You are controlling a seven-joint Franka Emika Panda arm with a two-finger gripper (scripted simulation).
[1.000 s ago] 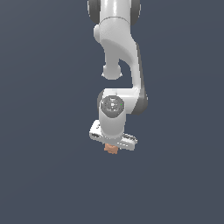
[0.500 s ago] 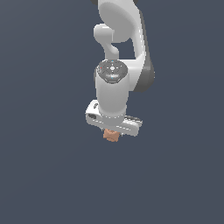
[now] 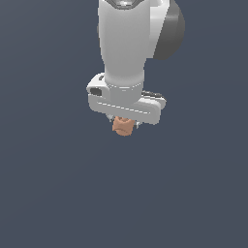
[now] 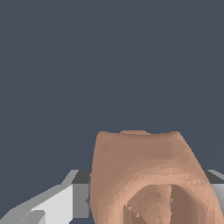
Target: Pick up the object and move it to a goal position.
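Exterior view, arm: the white Panda arm [image 3: 127, 43] hangs down from the top of the frame, wrist pointing straight downward, so the hand sits squarely over its load.
Exterior view, gripper: the gripper [image 3: 126, 124] shows as a broad white crossbar with the fingers mostly hidden beneath it.
Exterior view, object: the orange-tan block [image 3: 122, 126] protrudes just below the crossbar, touching the hand's underside, far narrower than the bar itself.
Exterior view, surroundings: plain dark grey-blue field all round; no tabletop edge, shadow or goal marker can be made out, so height above any surface cannot be told.
Wrist view, object: the block fills the lower middle of the picture, very close to the camera, its round ringed hollow [image 4: 153, 205] facing the lens.
Wrist view, fingers: a grey-white finger [image 4: 65, 199] lies against one flank of the block; a sliver of the opposite finger [image 4: 217, 186] shows at the other flank.
Jaws: judged to be pinching the block from both sides; contact faces themselves are hidden by the block.
Reason for hold: a centred side-on pinch keeps the small block from twisting during carriage.
Stage, as judged: block in hand, transport to goal under way or pending.
Risk: narrow block, shallow purchase; a slip is possible.
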